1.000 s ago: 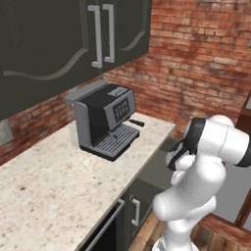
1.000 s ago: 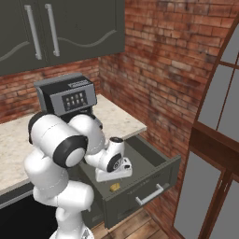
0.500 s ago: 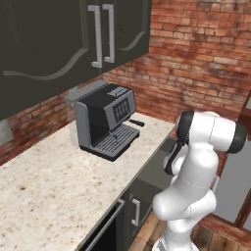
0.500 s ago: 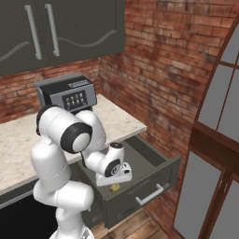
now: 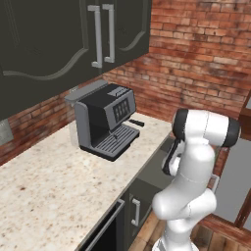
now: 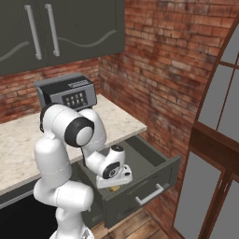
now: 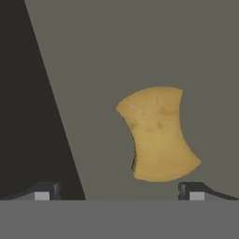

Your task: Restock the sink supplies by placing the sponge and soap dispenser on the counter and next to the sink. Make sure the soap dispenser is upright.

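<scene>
The sponge (image 7: 158, 134), a yellowish block with pinched sides, lies on the grey floor of an open drawer (image 6: 151, 164), a little right of centre in the hand view. My gripper (image 7: 119, 193) hangs open straight above it, its two fingertips (image 7: 44, 192) spread wide apart with nothing between them. From the right base view, the gripper (image 6: 114, 183) sits low inside the drawer, with a sliver of the sponge (image 6: 115, 188) just beneath it. The pale speckled counter (image 5: 49, 186) runs along the left. The soap dispenser and the sink are out of view.
A dark coffee machine (image 5: 105, 121) stands on the counter against the brick wall, also seen behind my arm (image 6: 65, 93). Upper cabinets (image 5: 73, 34) hang above. The drawer's front panel and handle (image 6: 149, 195) jut toward the window at the right.
The hand has sunk lower into the open drawer, toward the sponge, while the arm's upper joint swung up and back over the counter edge. The gripper stays open.
</scene>
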You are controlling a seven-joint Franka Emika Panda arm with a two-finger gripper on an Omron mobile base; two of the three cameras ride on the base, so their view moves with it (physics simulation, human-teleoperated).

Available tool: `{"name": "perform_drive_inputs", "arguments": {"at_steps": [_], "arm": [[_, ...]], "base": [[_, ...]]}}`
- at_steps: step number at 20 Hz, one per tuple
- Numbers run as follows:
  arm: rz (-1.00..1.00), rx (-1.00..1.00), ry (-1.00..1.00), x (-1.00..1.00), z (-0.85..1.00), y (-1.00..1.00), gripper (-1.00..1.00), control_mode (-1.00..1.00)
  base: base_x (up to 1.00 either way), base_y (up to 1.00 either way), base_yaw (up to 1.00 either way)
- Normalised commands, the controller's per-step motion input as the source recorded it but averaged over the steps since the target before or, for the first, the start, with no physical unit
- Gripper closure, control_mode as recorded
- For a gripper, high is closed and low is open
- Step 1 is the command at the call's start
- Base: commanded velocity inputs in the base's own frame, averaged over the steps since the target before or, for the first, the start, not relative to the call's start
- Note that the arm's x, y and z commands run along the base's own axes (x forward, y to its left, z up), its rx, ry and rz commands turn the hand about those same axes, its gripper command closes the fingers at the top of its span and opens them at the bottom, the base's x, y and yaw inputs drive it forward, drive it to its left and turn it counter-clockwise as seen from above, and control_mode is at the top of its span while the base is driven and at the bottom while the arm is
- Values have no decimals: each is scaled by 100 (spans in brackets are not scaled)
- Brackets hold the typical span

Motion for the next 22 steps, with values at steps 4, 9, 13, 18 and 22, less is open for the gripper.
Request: {"name": "perform_drive_inputs", "arguments": {"at_steps": [4,9,13,18,22], "arm": [[0,3,0,22,-19,-2,-100,-100],[0,2,0,25,-23,0,-100,-100],[0,1,0,0,-8,-22,-100,-100],[0,2,0,-22,-12,-41,-100,-100],[0,2,0,0,-11,-15,-100,-100]], "base": [[0,0,0],[0,0,0],[0,0,0],[0,0,0],[0,0,0]]}}
